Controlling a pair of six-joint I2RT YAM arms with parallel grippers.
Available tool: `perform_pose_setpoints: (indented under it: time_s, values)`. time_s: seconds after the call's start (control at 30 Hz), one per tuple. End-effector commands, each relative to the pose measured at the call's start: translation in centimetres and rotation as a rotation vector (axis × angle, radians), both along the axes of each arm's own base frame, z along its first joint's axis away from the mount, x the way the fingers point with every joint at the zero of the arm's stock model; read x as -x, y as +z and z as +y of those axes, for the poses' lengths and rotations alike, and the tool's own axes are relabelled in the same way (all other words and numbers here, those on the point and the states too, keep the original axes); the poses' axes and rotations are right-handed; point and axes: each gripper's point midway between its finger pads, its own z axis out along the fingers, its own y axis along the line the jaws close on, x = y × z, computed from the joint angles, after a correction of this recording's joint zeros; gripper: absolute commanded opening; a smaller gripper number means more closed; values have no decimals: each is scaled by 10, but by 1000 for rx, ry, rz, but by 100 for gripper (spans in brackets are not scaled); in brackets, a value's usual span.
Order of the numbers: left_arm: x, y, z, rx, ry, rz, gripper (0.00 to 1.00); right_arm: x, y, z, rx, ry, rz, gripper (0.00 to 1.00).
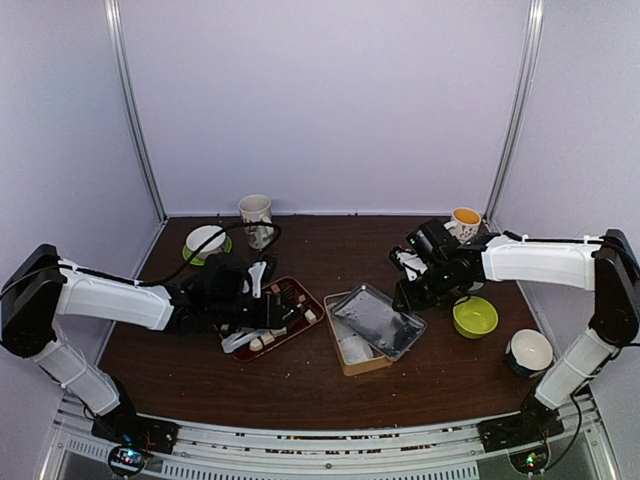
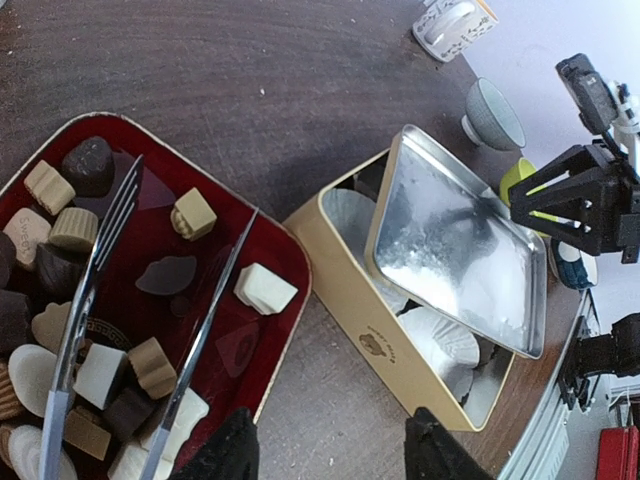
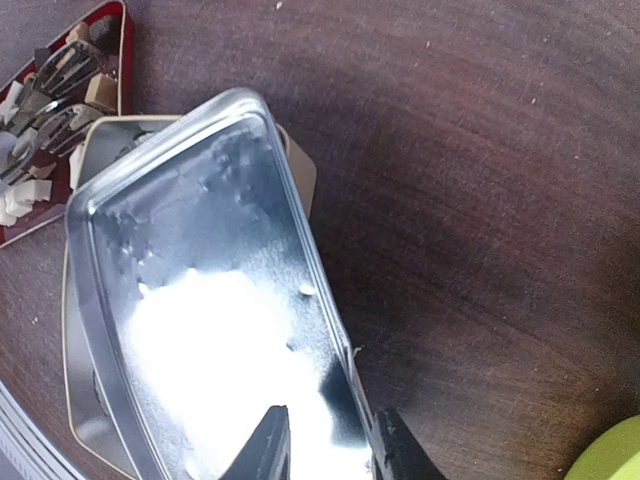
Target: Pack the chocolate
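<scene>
Several small white, cream and brown chocolate pieces (image 2: 265, 288) lie in a red tray (image 2: 290, 260), seen left of centre in the top view (image 1: 312, 322). Silver tongs (image 2: 100, 260) lie across them. A gold tin box (image 2: 400, 330) with white paper cups stands right of the tray. Its silver lid (image 2: 460, 240) rests tilted across it. My left gripper (image 2: 335, 450) is open and empty above the table between tray and box. My right gripper (image 3: 328, 440) is open, its fingers either side of the lid's (image 3: 200, 300) right rim.
A green bowl (image 1: 475, 316) and a white bowl (image 1: 530, 350) sit at the right. A cup with an orange inside (image 1: 465, 222) stands behind my right arm. A patterned cup (image 1: 256, 210) and a white bowl on a green plate (image 1: 205, 240) stand at the back left.
</scene>
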Motion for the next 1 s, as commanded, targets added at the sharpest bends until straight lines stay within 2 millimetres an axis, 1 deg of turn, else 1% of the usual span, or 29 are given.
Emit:
perform_pose_setpoints:
  time_s: [0.0,0.1,0.2,0.37,0.5,0.73,0.87,0.97]
  values:
    - [-3,9,-9,27,-29,-24,53,-2,-3,7,-21,48,44,28]
    - [-2,7,-9,23,-26,-20,53,-6,-10,4,11,38,42,27]
    - [-2,7,-9,22,-27,-19,54,-8,-12,4,16,38,36,26]
    - [-3,7,-9,17,-27,-18,54,-12,-6,0,28,31,1,27]
    - [-4,7,-9,17,-26,-21,54,-13,-3,2,22,43,-2,27]
    - [-3,6,-8,14,-26,-18,54,-17,-11,3,39,50,4,25]
    - [-3,6,-8,13,-25,-17,54,-19,-15,5,42,52,7,22]
    - [-3,6,-8,11,-25,-18,54,-20,-18,6,47,57,11,22]
